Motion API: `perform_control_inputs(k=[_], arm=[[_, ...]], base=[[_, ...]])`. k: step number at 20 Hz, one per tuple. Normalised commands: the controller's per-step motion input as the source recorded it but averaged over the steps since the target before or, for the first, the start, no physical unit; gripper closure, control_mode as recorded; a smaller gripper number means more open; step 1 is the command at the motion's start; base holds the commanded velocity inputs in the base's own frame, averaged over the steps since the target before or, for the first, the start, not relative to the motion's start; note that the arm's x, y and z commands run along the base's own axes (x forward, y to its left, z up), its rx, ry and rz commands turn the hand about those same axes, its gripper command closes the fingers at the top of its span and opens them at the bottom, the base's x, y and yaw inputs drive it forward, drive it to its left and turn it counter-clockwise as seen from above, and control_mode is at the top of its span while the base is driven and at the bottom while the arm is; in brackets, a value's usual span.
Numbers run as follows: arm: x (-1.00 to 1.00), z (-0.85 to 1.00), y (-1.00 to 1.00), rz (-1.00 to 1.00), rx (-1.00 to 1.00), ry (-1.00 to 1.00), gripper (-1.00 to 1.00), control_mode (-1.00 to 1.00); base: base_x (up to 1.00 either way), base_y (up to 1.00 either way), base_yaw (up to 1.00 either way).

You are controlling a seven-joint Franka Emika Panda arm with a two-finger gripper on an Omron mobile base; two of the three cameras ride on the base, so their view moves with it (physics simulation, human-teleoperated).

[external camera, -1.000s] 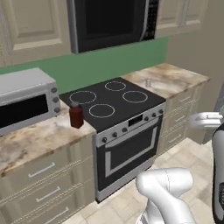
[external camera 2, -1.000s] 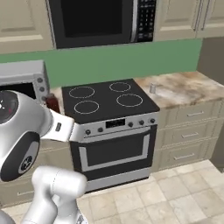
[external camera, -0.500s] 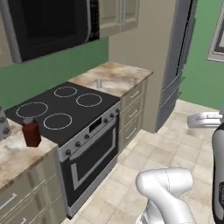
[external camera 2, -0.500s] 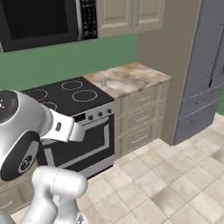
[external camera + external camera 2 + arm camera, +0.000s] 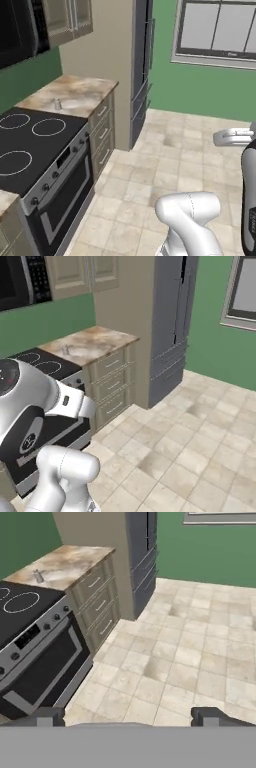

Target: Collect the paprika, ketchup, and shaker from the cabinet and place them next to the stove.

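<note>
- Gripper: the two dark finger tips sat wide apart at the bottom of the hand view, nothing between them, beige tile floor showing beyond. Jaws spread, empty.
- Stove was nearest the base on the left: black glass top with white ring burners, steel front with knobs and a display, dark oven door below. In the hand view it took the left side, and in the right base view it sat partly behind the white arm.
- Shaker: small pale grey cylinder, upright on the marble counter just past the stove's far edge, near that edge, apart from the cooktop. It also showed in the hand view and the right base view, at the same spot.
- Under the counter was a tan drawer stack with light handles.
- Beyond the counter stood a tall beige panel, then a dark grey fridge.
- Upper left: black microwave above the stove, beige wall cabinets next to it.
- Farthest: green wall with a grey-framed window.
</note>
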Motion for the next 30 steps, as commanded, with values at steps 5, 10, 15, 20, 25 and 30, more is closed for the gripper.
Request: perform_control_inputs(k=[5, 10, 15, 20, 25, 30], arm=[[0.00, 0.00, 0.00, 0.00, 0.00, 0.00, -1.00, 1.00], [0.00, 0.00, 0.00, 0.00, 0.00, 0.00, -1.00, 1.00], [0.00, 0.00, 0.00, 0.00, 0.00, 0.00, -1.00, 1.00], [0.00, 0.00, 0.00, 0.00, 0.00, 0.00, -1.00, 1.00], [0.00, 0.00, 0.00, 0.00, 0.00, 0.00, -1.00, 1.00], [0.00, 0.00, 0.00, 0.00, 0.00, 0.00, -1.00, 1.00]], base=[[0.00, -0.57, -0.48], [0.00, -0.50, -0.50], [0.00, -0.40, -0.50], [0.00, -0.37, -0.50], [0.00, -0.35, -0.48], [0.00, -0.23, -0.46]])
